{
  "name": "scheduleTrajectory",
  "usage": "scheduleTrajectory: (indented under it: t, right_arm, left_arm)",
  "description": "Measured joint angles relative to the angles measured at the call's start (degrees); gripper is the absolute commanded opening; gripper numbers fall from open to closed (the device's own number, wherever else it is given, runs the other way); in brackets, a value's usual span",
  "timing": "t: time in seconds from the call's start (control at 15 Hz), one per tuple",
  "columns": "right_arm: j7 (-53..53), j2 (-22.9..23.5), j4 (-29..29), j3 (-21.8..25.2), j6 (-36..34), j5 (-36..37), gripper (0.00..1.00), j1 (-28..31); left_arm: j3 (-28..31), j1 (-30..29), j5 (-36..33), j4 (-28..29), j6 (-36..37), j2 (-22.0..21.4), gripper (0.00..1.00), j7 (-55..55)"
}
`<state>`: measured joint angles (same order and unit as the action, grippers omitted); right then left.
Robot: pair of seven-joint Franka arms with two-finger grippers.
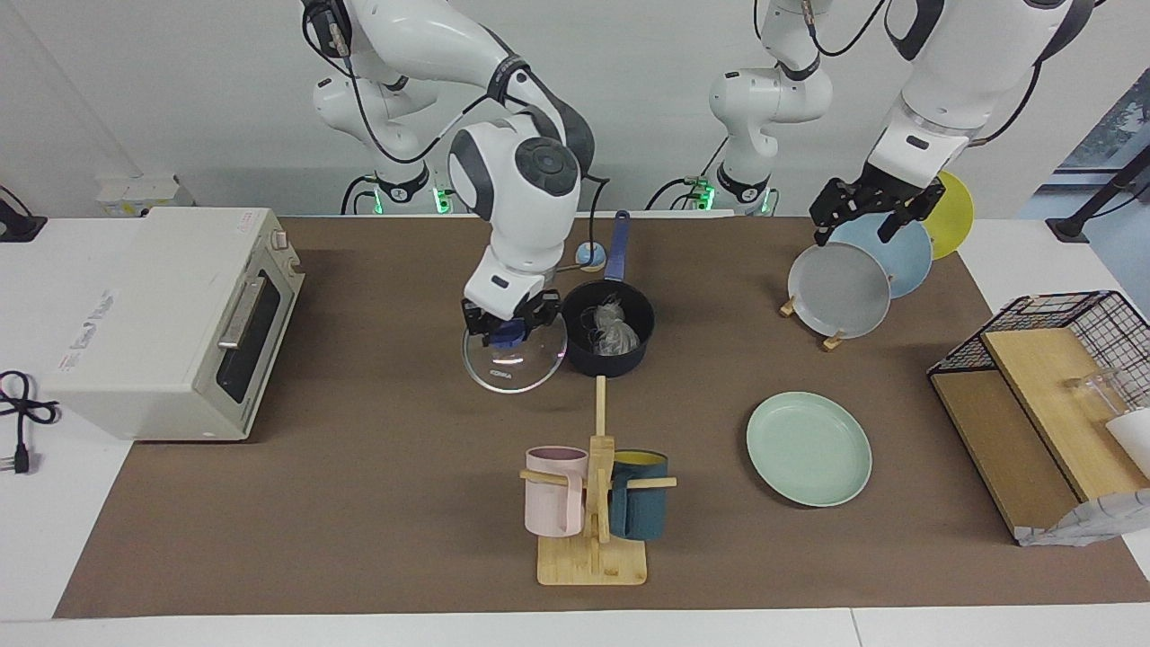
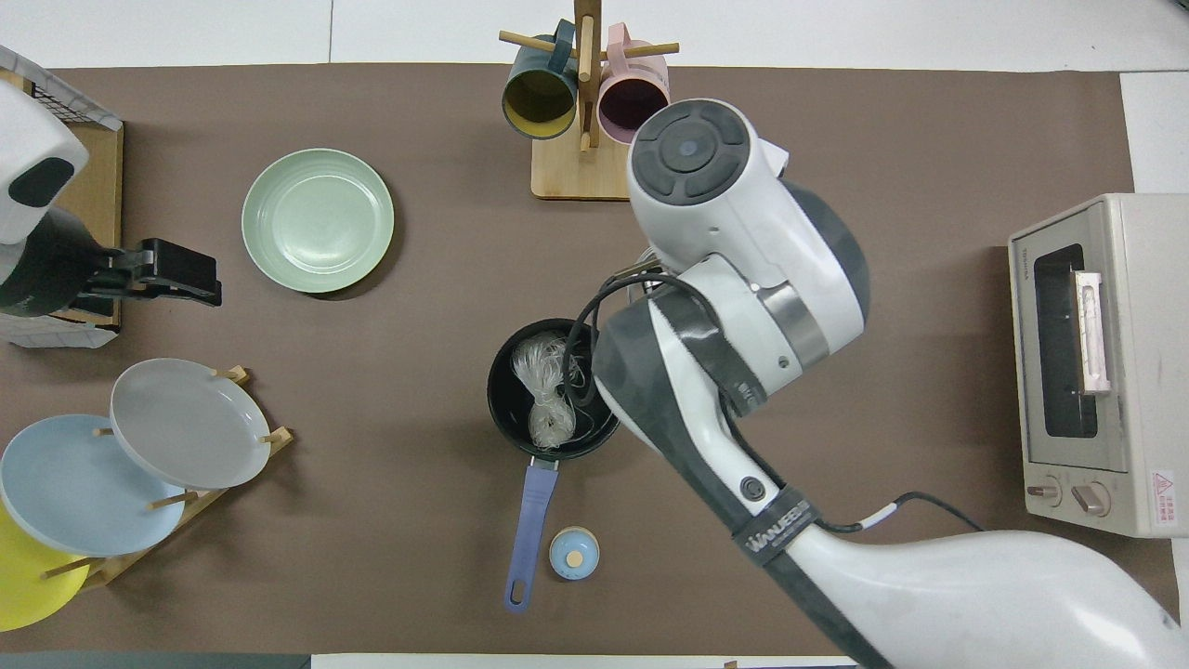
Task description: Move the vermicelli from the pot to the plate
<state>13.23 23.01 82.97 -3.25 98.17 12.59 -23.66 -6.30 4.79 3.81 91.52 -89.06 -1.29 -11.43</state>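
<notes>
Lid (image 1: pixel 512 361) clamped by its knob in right pincer (image 1: pixel 506 334), held beside pot (image 1: pixel 607 338) at frame centre to uncover vermicelli (image 1: pixel 612 329) | left pincer (image 1: pixel 867 208) apart, waiting upper right | plate (image 1: pixel 809 447) bare, lower right

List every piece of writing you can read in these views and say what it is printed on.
"WANJEED": on the black band around the right arm.
Toaster oven: a small brand mark on its front and a red warning label beside the knobs, both too small to read; pale print on its top, seen in the facing view, also unreadable.
Glass lid held by the right gripper: a small mark on the glass, too small to read.
</notes>
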Motion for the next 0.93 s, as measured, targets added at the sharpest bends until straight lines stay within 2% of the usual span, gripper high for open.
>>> scheduleTrajectory:
  t: [0.27, 0.47, 0.67, 0.93]
  right_arm:
    - [-6.0, -2.4, 11.1, 0.0, 11.5, 4.8, 0.34, 6.1]
    - [-8.2, -4.5, 20.4, 0.1, 19.6, 6.1, 0.34, 9.3]
    - [-10.1, -5.7, 24.2, 0.1, 21.7, 6.5, 0.34, 11.4]
    - [-10.4, -6.5, 26.3, 0.1, 23.6, 7.0, 0.38, 12.1]
  left_arm:
    - [-0.5, 8.3, 1.8, 5.6, -9.0, 1.6, 1.00, -9.4]
    - [-0.8, 16.6, 2.3, 8.8, -16.2, 6.1, 1.00, -18.0]
    - [-0.9, 22.7, 2.3, 12.7, -25.3, 10.7, 1.00, -24.7]
    - [-0.9, 25.2, 2.3, 18.7, -32.6, 12.2, 1.00, -26.4]
